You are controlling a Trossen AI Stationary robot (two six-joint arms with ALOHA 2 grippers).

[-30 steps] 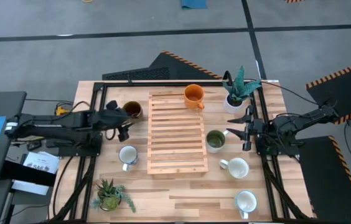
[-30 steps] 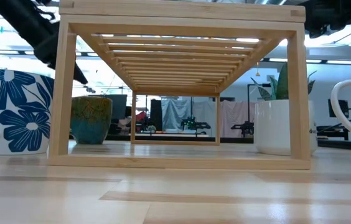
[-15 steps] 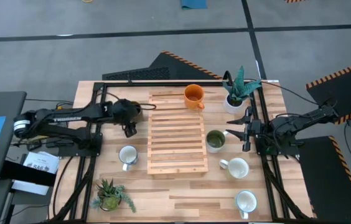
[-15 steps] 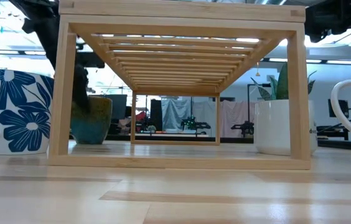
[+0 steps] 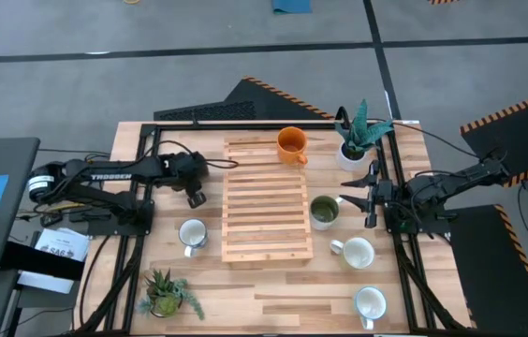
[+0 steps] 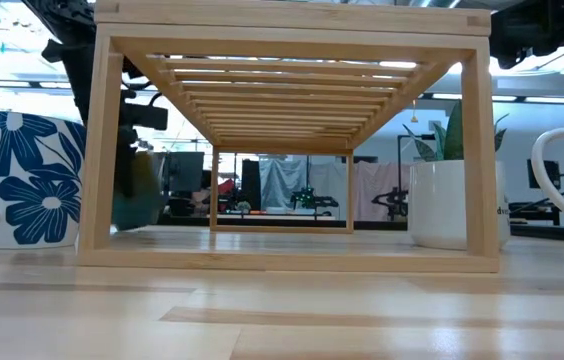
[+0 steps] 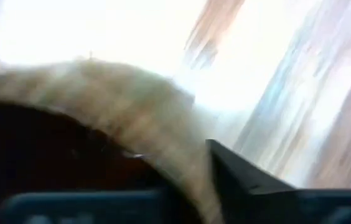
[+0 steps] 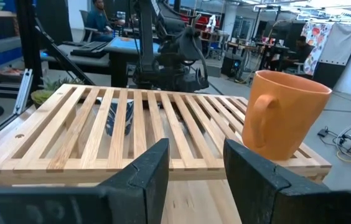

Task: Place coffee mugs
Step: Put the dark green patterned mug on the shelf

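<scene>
I'm looking down on a pale butcher-block wooden table standing on a grey floor crossed by dark tape lines. On the table's middle stands a slatted light-wood rack.

The left gripper sits at the rack's far-left corner, and it hides a mug under it from the overhead camera. Its wrist camera is filled by a tan-rimmed, dark-bellied brown mug pressed close, and the level camera shows a blurred mug shape behind the rack's left post. I cannot tell whether that gripper is clamped on it.

The right gripper hangs at the table's right side, parted to a middling gap and carrying nothing. Its camera looks across the slats towards people seated at desks.

From above I count five mugs:
- One round orange mug is on the rack's far end.
- One olive green mug is just beside the rack's right edge.
- Two plain white mugs and are near the right front.
- One white mug with blue flowers is left of the rack.

I count two plants: a spiky one in a white pot and a small leafy one
</scene>
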